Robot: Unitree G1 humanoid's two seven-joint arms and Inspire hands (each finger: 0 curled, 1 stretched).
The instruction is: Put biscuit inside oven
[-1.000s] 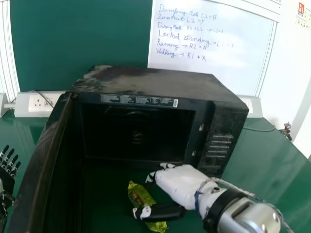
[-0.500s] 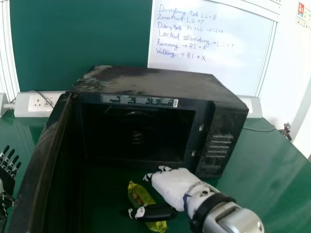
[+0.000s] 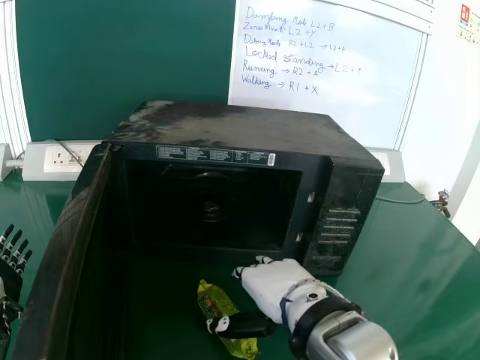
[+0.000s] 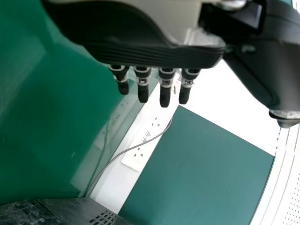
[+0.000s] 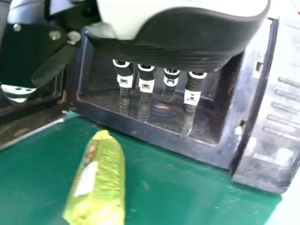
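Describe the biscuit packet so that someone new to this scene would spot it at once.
Find the big black box-shaped oven with its door swung open on the glossy green table. Before its opening, by the robot's white-and-black right hand, lies a long, shiny yellow-green packet. Its bright wrapper sets it apart from the black oven, the white-and-black hand and the darker green tabletop.

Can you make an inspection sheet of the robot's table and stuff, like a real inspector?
Surface: green table, shiny.
Job's things: oven, door open; green biscuit packet on the table before it.
Clutter: small unclear object by the table's right edge.
Grippers: right robot hand open near the packet; left robot hand open, off to the left.
Cables: grey one by the wall socket.
Surroundings: whiteboard, green board.
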